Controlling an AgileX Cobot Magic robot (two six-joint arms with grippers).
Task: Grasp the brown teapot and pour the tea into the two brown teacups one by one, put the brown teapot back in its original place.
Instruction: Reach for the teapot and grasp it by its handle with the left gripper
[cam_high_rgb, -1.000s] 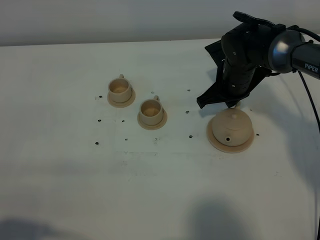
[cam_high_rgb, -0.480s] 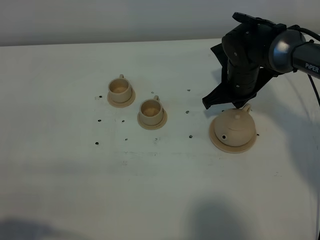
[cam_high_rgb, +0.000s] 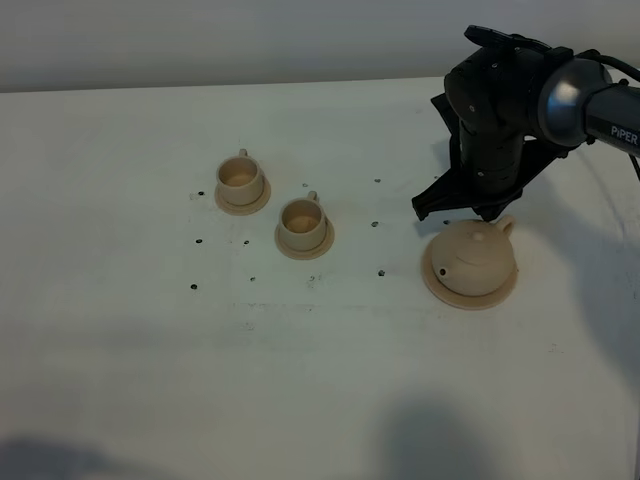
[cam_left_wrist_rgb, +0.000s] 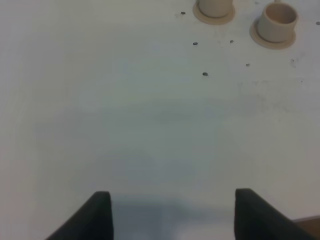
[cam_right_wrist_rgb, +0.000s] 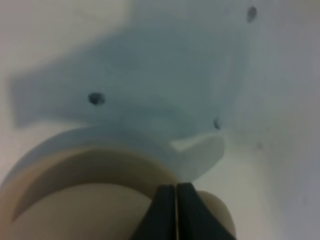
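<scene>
The brown teapot (cam_high_rgb: 470, 262) sits on its wide tan saucer (cam_high_rgb: 440, 292) at the right of the table, spout toward the left. My right gripper (cam_high_rgb: 490, 213) points down at the pot's back edge, by the loop handle (cam_high_rgb: 503, 225). In the right wrist view the fingers (cam_right_wrist_rgb: 165, 210) are pressed together over the blurred tan pot (cam_right_wrist_rgb: 90, 210). The two brown teacups (cam_high_rgb: 240, 178) (cam_high_rgb: 300, 222) stand on small saucers left of centre; they also show in the left wrist view (cam_left_wrist_rgb: 215, 6) (cam_left_wrist_rgb: 279, 20). My left gripper (cam_left_wrist_rgb: 172, 215) is open and empty over bare table.
Small dark marks (cam_high_rgb: 378, 270) dot the white table around the cups. The right arm's black body (cam_high_rgb: 495, 110) rises behind the teapot. The table's far edge (cam_high_rgb: 250, 86) meets a grey wall.
The teapot has shifted a little to the right on its saucer and turned, its spout swinging from the front toward the left. My right gripper moved right with it. The cups stayed still.
</scene>
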